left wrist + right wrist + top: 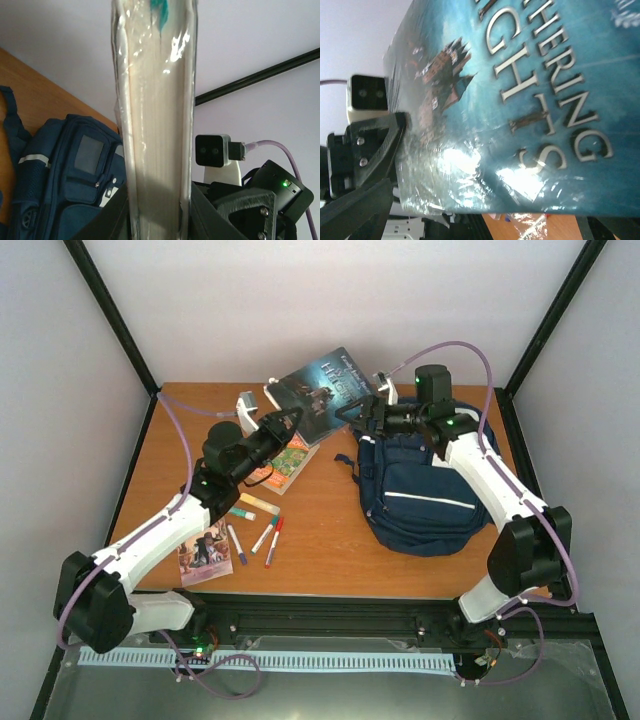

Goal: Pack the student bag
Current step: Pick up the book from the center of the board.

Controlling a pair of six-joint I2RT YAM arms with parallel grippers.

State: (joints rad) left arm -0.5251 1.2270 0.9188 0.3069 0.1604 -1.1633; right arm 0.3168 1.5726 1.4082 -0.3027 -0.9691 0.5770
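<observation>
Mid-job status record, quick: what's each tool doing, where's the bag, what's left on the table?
left tool: shut on the teal book, clamping its page edge
right tool: beside that book's right edge; open, gripping nothing
student bag: lying on the table's right half
loose items: orange book, small book, markers, all left of the bag
</observation>
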